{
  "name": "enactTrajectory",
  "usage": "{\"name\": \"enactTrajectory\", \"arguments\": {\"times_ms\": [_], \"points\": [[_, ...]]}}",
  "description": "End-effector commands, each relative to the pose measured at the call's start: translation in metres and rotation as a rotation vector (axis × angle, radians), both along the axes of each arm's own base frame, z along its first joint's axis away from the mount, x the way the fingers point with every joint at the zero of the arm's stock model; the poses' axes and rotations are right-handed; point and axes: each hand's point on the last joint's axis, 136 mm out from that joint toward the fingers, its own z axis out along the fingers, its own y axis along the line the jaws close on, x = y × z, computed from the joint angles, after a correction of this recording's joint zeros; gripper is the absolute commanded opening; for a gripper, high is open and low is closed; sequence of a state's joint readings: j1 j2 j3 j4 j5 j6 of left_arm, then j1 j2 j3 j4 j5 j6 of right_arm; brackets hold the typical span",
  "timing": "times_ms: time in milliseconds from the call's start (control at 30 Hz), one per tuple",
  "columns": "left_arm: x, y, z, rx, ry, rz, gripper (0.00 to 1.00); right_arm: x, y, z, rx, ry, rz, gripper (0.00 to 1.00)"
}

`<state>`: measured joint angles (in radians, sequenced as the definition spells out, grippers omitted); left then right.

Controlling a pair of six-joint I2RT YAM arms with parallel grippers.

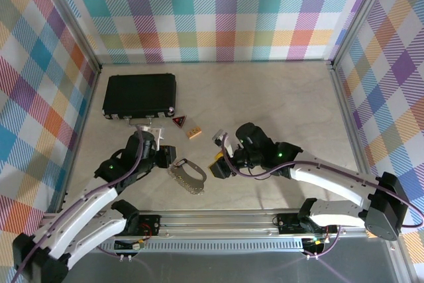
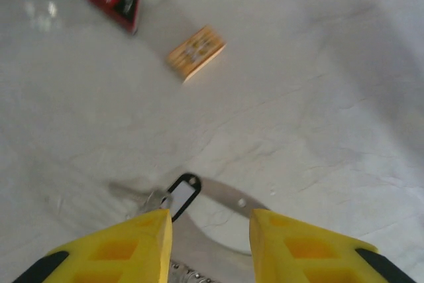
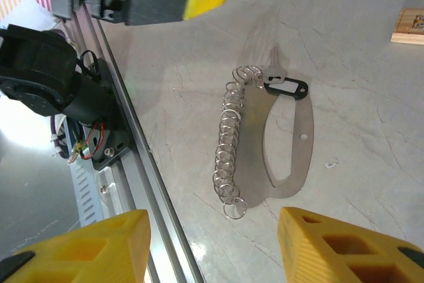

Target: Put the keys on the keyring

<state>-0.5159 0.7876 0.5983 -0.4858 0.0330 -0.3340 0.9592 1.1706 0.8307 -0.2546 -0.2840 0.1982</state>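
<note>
**A:** Where did the keyring (image 2: 180, 195) sit from your left gripper (image 2: 211, 220)?

**B:** Just ahead of its fingertips, towards the left-hand finger. The jaws stood parted, gripping nothing.

**A:** And the keys (image 3: 250, 157)?

**B:** Flat on the table (image 3: 358, 190), beginning just ahead of your right gripper (image 3: 213, 217), which was also released and empty. Their long axis ran straight away from it, with the keyring at the far end. I judged your left arm nearer the ring.
</note>
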Motion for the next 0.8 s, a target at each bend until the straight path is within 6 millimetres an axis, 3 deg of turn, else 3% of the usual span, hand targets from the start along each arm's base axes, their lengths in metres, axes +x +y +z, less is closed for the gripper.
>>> {"name": "enactTrajectory", "arguments": {"times_ms": [0,267,767], "points": [[0.0,-0.004,-0.013,-0.079,0.07,0.008,0.38,0.0,0.006,0.004,0.055,0.0,0.014,0.55],[0.003,0.01,-0.056,0.013,0.182,0.083,0.43,0.003,0.005,-0.01,0.088,0.014,0.051,0.59],[0.003,0.013,-0.098,0.077,0.294,0.106,0.4,0.018,0.001,-0.015,0.217,0.064,0.115,0.59]]}}
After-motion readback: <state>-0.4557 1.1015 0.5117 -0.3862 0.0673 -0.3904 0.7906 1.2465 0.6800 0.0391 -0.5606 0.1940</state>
